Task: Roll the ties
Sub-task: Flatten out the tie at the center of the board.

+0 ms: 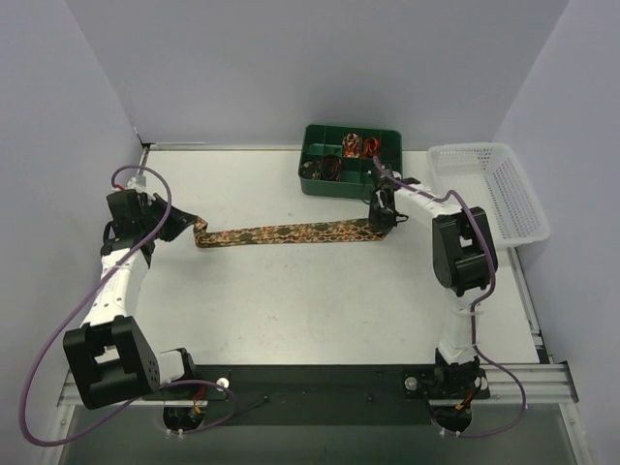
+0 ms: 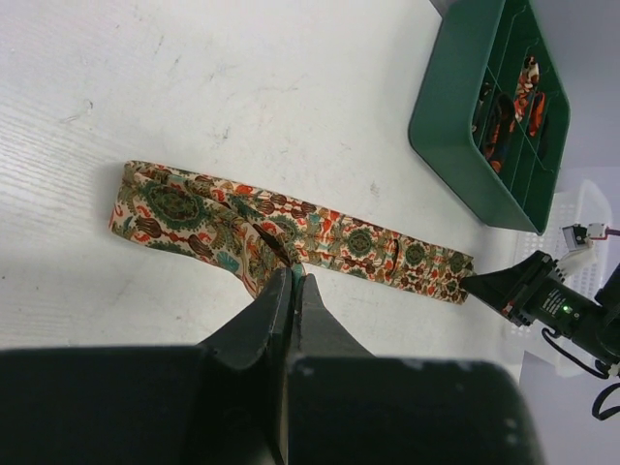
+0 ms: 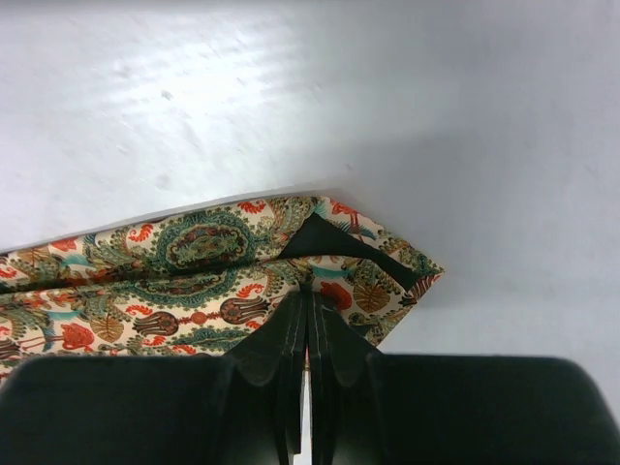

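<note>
A patterned tie (image 1: 281,233) lies stretched flat across the table, folded back on itself in the left wrist view (image 2: 291,228). My left gripper (image 1: 184,225) is shut on the tie's left part; in its wrist view (image 2: 293,276) the jaws pinch the fabric's near edge. My right gripper (image 1: 380,219) is shut on the tie's pointed right end; in its wrist view (image 3: 308,291) the jaws pinch the tie (image 3: 194,271) just behind the tip, where black lining shows. Rolled ties (image 1: 351,147) sit in a green box (image 1: 325,186).
The green compartment box stands at the back, just behind the right gripper; it also shows in the left wrist view (image 2: 455,126). A white plastic basket (image 1: 504,194) stands at the back right. Purple cables loop beside both arms.
</note>
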